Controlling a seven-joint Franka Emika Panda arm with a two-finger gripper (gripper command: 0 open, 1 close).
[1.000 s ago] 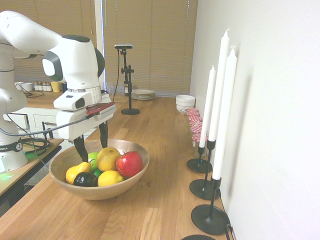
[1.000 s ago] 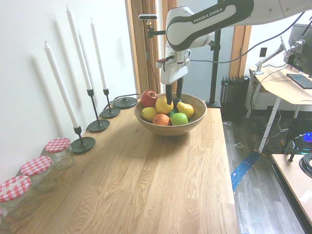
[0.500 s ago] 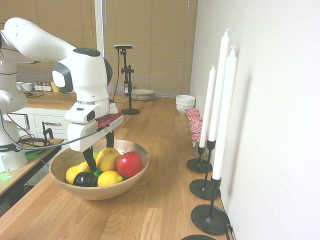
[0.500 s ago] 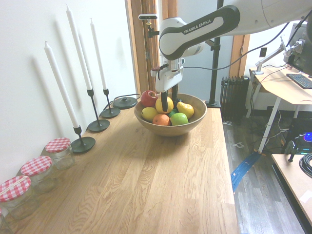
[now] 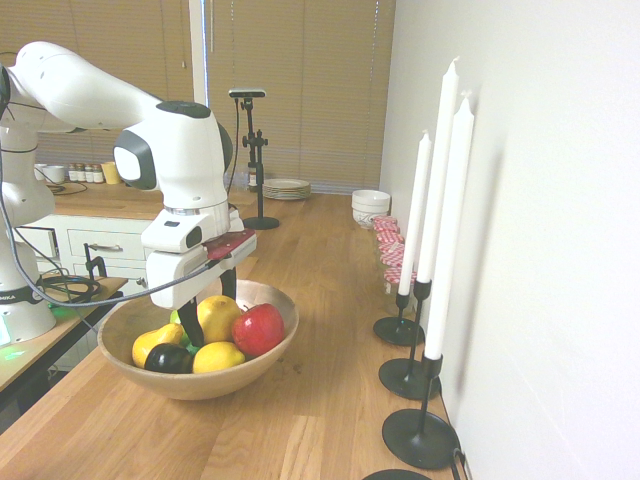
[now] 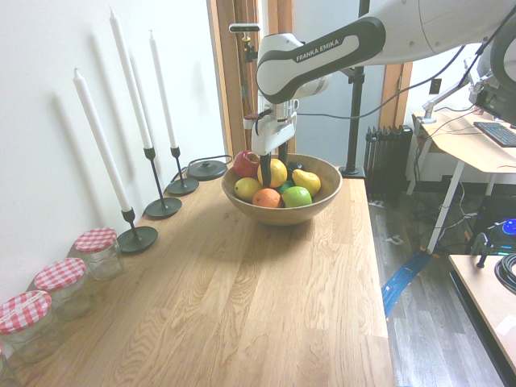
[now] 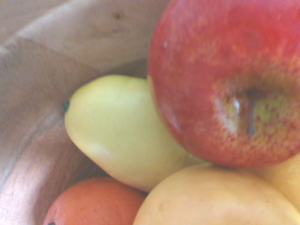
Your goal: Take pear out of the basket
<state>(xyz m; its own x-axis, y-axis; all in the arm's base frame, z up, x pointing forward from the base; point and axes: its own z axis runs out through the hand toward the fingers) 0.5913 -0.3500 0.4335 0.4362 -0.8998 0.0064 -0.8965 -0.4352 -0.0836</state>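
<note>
Wooden table (image 5: 320, 400) running along a white wall, with closed blinds at its far end. The basket (image 5: 250, 362) stands on the table, away from the wall-side edge, and holds mixed fruit.

Contents noted: the pear (image 5: 218, 318) sits high in the pile, just beside the red apple (image 5: 258, 328). A lemon (image 5: 218, 357) lies below them toward the basket's front rim. A slimmer yellow fruit (image 5: 152, 342) and a dark fruit (image 5: 167, 359) lie on the arm's side of the bowl. From the opposite camera an orange (image 6: 267, 197) and a green fruit (image 6: 296, 196) show at the near rim of the basket (image 6: 282, 216), with the pear (image 6: 275, 172) behind them.

Arm status: the gripper (image 5: 209, 305) points straight down into the basket. Its jaws are spread, one finger on either side of the pear, reaching down among the fruit. Contact with the pear cannot be confirmed; the pear remains in the basket.

Wrist camera: blurred close view of the red apple (image 7: 229, 84), the lemon (image 7: 119, 131) beside it, the orange (image 7: 93, 204) and the pear (image 7: 220, 201) at the lower edge.

Other items: three white candles (image 5: 437, 215) in black holders stand along the wall-side edge. Jars with red checked lids (image 6: 97, 250) stand further along that edge.
</note>
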